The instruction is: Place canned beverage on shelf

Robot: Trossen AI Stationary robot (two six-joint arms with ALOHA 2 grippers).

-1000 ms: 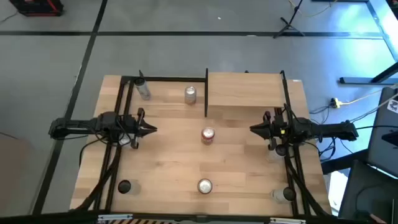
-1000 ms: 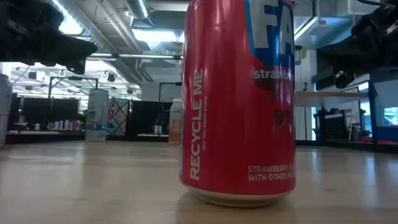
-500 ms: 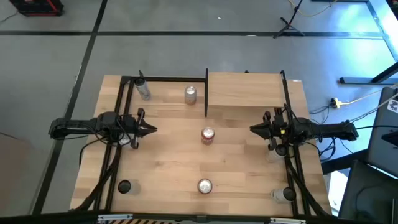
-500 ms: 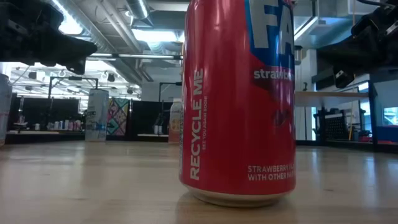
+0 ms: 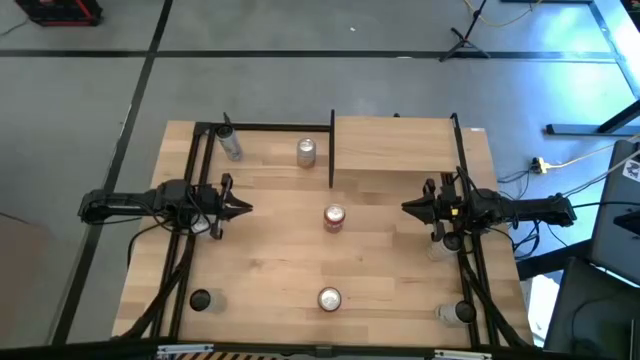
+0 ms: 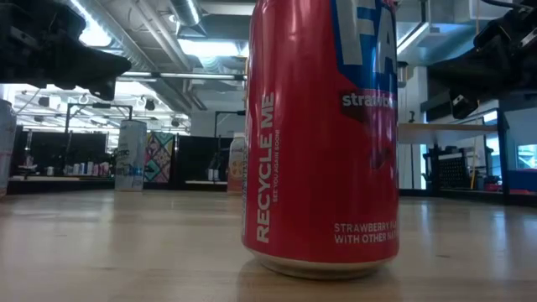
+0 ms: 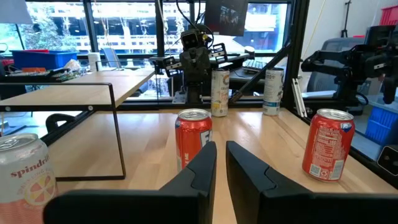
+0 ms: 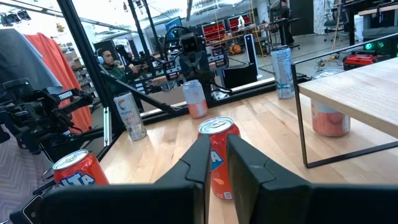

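- Nothing has moved since the earlier frames: both arms and every can stand exactly where they were.
- Left gripper [image 5: 243, 209]: hovers at 9 o'clock of the tabletop [image 5: 270, 255], pointing inward. Jaws nearly shut, holding nothing.
- Right gripper [image 5: 408, 208]: hovers at 3 o'clock, pointing inward. Jaws shut, holding nothing.
- Task object: a red can [image 5: 334, 217] stands upright at the tabletop centre, between the two grippers and apart from both. Both wrist views show it straight ahead of the jaws.
- Shelf [image 5: 392, 145]: a pale wood panel on thin black posts at about 1 o'clock. Its top surface carries no can in the high view.
- Progress, as a judgement: the task has not begun. Reaching, grasping, lifting and setting the can on the shelf all remain.
- Other cans on the tabletop: a silver can [image 5: 306, 151] at 12 o'clock, one at 11 o'clock [image 5: 230, 146], and one at 6 o'clock [image 5: 329, 298]. More stand near the front corners.
- Surface: light plank-patterned wood, framed by black rails.
- Room: grey floor with dark tape lines. The right wrist view shows a seated person [image 8: 111, 61] beyond the tabletop, among workshop benches.
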